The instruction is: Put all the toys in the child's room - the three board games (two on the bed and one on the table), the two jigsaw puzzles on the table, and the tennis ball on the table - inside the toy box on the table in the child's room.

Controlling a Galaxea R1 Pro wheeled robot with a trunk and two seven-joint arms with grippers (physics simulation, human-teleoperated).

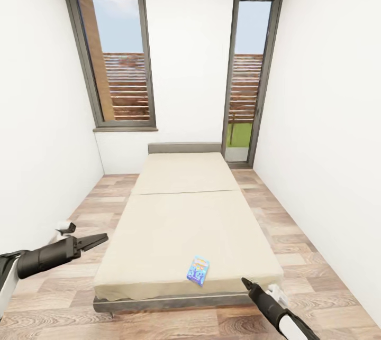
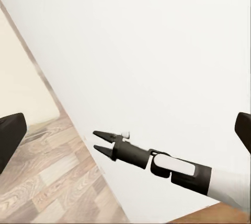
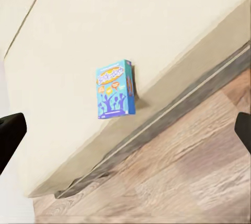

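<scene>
You are facing the bed [image 1: 185, 213] from its foot, in the narrow child's room with two tall windows [image 1: 117, 60] on the far wall. Your left arm reaches forward at the left of the head view, over the wood floor [image 1: 79, 202] beside the bed and close to the white wall — its left gripper [image 1: 100, 239] points toward the bed with the two dark fingers spread wide open, holding nothing. Your right arm comes up from the lower right, and the right gripper [image 1: 247, 282] sits just at the bed's foot corner; its tip looks narrow from the head, and you cannot tell whether it is parted or closed. The small blue board game [image 1: 198, 270] lies flat on the mattress near the foot edge, close to the right gripper but apart from it — the right wrist view has it [image 3: 115, 90] straight ahead, just above the dark frame.
</scene>
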